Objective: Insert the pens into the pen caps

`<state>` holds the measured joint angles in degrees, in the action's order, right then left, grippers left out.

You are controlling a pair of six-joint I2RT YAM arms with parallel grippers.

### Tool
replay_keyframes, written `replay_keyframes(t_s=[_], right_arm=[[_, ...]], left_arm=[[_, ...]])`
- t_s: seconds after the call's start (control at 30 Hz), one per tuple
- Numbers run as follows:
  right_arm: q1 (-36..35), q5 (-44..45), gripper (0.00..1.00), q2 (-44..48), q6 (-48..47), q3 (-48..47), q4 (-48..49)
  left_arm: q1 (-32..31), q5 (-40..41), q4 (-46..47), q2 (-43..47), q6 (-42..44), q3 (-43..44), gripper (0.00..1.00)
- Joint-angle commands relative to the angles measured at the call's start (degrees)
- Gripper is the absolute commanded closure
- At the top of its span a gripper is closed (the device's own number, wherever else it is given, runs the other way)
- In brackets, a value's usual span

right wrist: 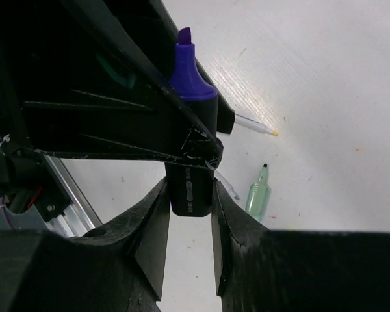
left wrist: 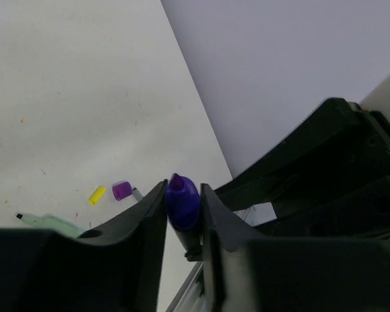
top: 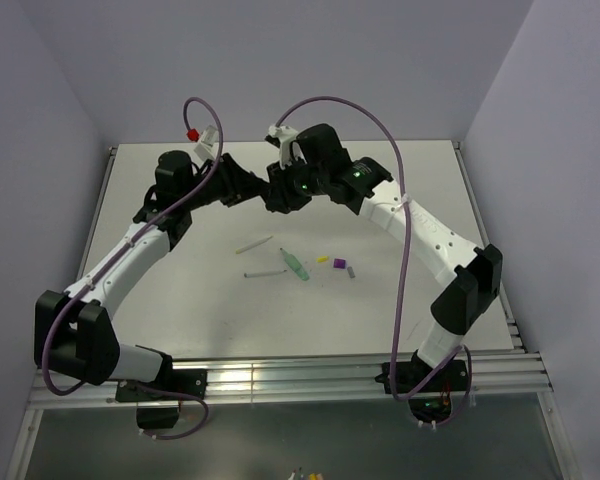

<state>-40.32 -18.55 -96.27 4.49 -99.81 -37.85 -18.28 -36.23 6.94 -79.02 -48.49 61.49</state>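
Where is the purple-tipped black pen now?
The black pen is held above the far middle of the table, left gripper near its purple tip, right gripper on its black barrel.

right pincer | clamped on black pen | green pen lying beyond

Setting: robotics laboratory test cell. Indicators: white worktop enclosed by plain pale-violet wall panels; aluminium mounting rail at the near edge carrying the left arm and right arm; exposed purple cables.
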Motion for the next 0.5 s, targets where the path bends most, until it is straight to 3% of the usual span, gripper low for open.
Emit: replay_keyframes(t_s=[0.0, 0.07, 0.1, 0.2, 0.27, 0.3, 0.37, 0.4, 0.47], right_arm=[[-0.7, 1.0, 1.0, -0.2, 0.6, -2.5, 2.8], [-0.7, -0.3, 1.0, -0.6, -0.2, -2.9, 2.5], [-0.8, -3.3, 0.8, -0.8, -0.7, -3.3, 1.5], [0.4, -13.8, 0.27, -0.7, -3.9, -4.9, -1.8], [3.4, -19.5, 0.16, 0.0, -5.3, -5.3, -2.8], [4.6, -23.1, 0.04, 0.4, -5.1, -5.0, -3.4], [8.7, -33.4, 0.03, 1.0, -4.6, -3.6, -3.5], [10.0, -36.8, 0.04, 1.1, -3.1, -3.1, -3.4], [12.0, -42.4, 0.12, 2.2, -2.5, -0.7, -3.2]], left_arm=[[-0.3, -1.0, 3.3, -0.4, -2.1, -0.1, 0.73], [-0.3, -1.6, 3.4, -0.5, -2.0, 0.0, 0.89], [-0.3, -2.2, 3.3, -0.6, -1.7, 0.1, 1.0], [-0.1, -6.6, 4.0, -1.0, 0.4, 1.0, 1.0], [0.4, -15.2, 7.2, -1.2, 1.1, 0.9, 1.0], [0.4, -17.3, 11.8, -1.3, 0.7, 0.5, 1.0], [0.4, -21.9, 19.4, -0.6, -5.4, -2.9, 1.0], [0.4, -22.7, 32.1, -0.2, -8.8, -5.0, 1.0], [0.4, -22.0, 41.7, 1.1, -16.5, -9.1, 1.0]])
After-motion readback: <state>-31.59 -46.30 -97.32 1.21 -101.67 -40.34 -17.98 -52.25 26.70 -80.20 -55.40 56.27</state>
